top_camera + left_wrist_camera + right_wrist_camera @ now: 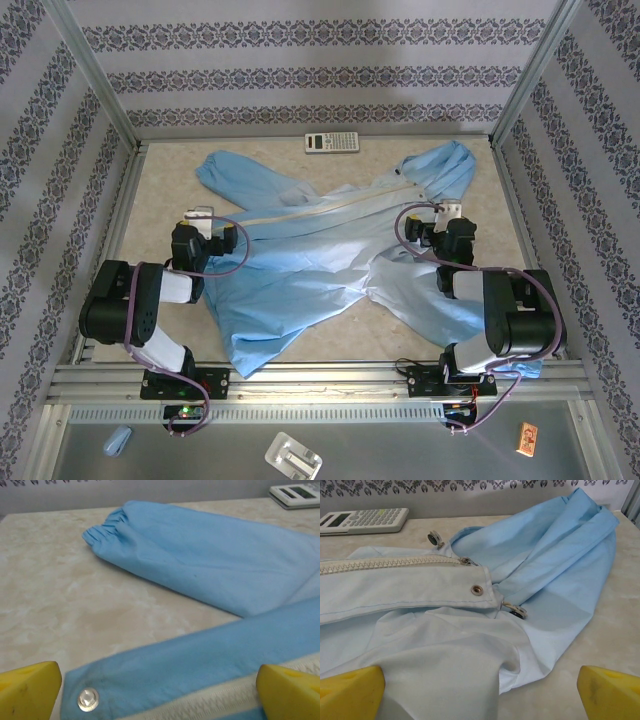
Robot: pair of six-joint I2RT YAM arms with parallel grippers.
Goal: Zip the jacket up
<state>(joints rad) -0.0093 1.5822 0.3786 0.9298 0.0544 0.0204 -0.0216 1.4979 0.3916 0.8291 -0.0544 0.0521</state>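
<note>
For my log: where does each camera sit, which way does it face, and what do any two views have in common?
Top external: above and behind the bases, looking down at the jacket on the table; both arms show, left gripper and right gripper.
Left wrist: low over the table, facing the far wall across a cuffed sleeve; its yellow fingertips show, spread.
Right wrist: low, facing the far wall over the zipper and hood; its yellow fingertips show.
Shared: all three views hold the calculator.
</note>
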